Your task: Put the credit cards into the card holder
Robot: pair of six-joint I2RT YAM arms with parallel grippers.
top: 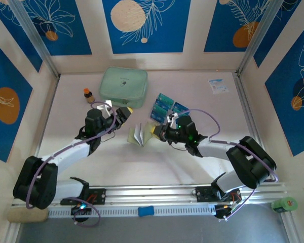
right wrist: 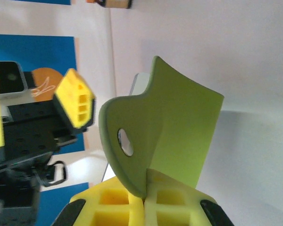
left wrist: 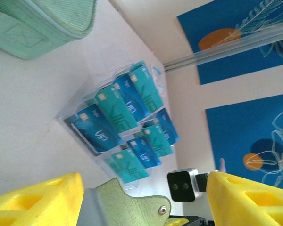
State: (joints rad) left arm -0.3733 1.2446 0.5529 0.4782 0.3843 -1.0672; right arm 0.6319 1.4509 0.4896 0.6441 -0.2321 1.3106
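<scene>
Card holder (top: 138, 134): olive-green folding wallet, open, held up above the white table (top: 192, 167) by the right gripper, near the middle, between the two grippers. One flap has a round snap hole (right wrist: 126, 142); the left wrist view shows a metal snap stud (left wrist: 164, 210) on the flap edge.

Right gripper (right wrist: 142, 195): yellow fingers pressed together, pinching the lower edge of the holder's rounded flap. The other leaf of the holder stands up behind the flap.

Left gripper (top: 124, 114): yellow fingers (left wrist: 37, 202) spread wide with nothing gripped. It sits just left of the holder and apart from it, facing it and the cards beyond.

Credit cards (left wrist: 127, 122): about eight, blue and teal with pale markings. They lie in two overlapping rows on what looks like clear plastic, flat on the table. They are just behind the right gripper and right of the pouch, outside the holder.

Zip pouch (top: 123, 87): pale mint, at the back of the table, left of the cards.

Bottle (top: 87, 94): small, brown, orange cap, upright just left of the pouch.

Paper packet (top: 218, 85): white and blue, flat, far right rear, well apart from the rest.
</scene>
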